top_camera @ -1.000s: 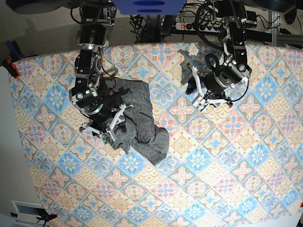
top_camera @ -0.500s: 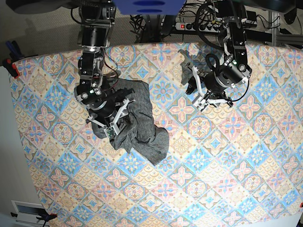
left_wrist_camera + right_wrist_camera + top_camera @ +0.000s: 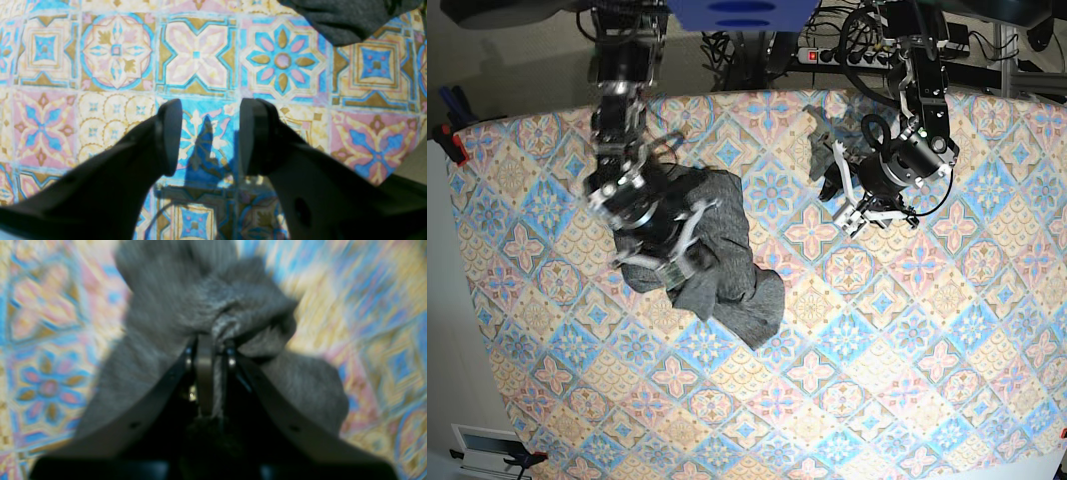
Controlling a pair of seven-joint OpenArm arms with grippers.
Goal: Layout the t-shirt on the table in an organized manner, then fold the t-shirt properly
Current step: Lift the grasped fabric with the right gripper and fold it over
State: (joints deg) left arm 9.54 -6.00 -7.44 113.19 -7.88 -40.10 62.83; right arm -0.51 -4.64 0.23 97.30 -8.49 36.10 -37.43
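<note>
My right gripper (image 3: 210, 350) has just snapped together on a bunched fold of the t-shirt (image 3: 717, 250); a second ago its jaws stood wide over the cloth, and now the right wrist view shows a pinch of grey knit squeezed between them, blurred because the arm is moving. In the base view that arm has swung across the crumpled heap, which has barely shifted and still lies in a lump on the left part of the table (image 3: 877, 380), far from spread out. My left gripper (image 3: 206, 136) hasn't budged: its jaws stand apart with nothing between them, hovering over bare tile pattern, a corner of the shirt just visible at the top edge of its view. I judge the grip gives me a handle to start pulling the shirt open for layout.
</note>
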